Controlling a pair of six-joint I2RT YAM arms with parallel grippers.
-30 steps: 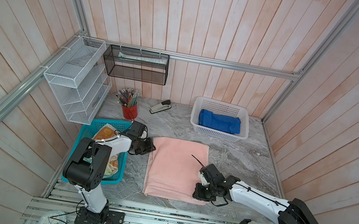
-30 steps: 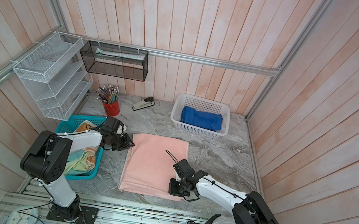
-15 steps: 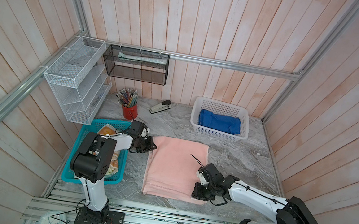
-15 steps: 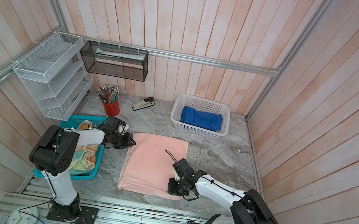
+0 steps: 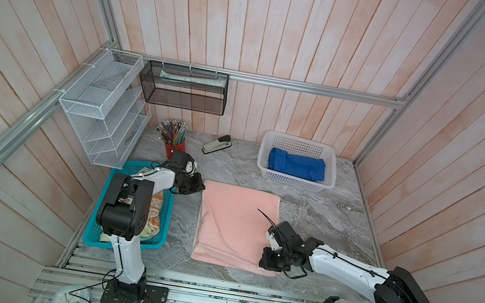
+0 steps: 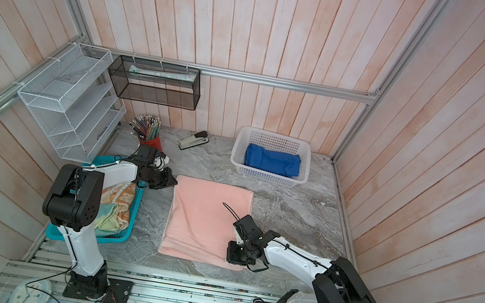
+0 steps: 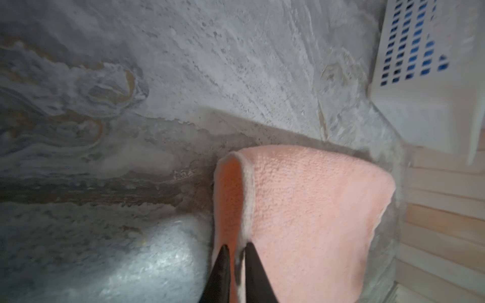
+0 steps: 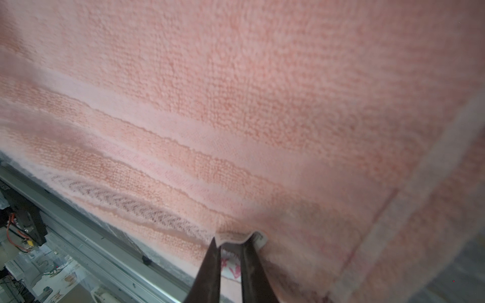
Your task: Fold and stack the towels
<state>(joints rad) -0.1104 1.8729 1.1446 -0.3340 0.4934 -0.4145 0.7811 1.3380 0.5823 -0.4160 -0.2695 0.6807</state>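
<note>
Two corners of the pink towel [image 5: 235,225] are pinched, and little else has changed in the last second. The left arm has drawn its elbow in over the teal tray [image 5: 157,243], while its fingers have stayed at the towel's far left corner. The towel itself lies where it lay, flat on the counter [image 5: 324,214] between the arms.

Seen from the left wrist, the left fingers [image 7: 221,275] stand nearly closed with the raised hem caught between them. The right fingers [image 8: 207,272] are just as narrow, nipped on the white label at the near right corner. We judge both grips set and the next fold ready to begin.

The blue towel [image 5: 296,165] already lies in the white basket [image 5: 295,180] at the back right. The bunny towel [image 6: 122,193] and yellow towel [image 6: 108,216] wait crumpled in the tray.

The counter is grey marbled stone, with a stapler [image 5: 216,146] and a pencil cup [image 5: 173,146] near the back. Pale wooden planks wall the room, and a wire rack [image 5: 100,107] and a black mesh shelf [image 5: 183,88] hang at the back left.
</note>
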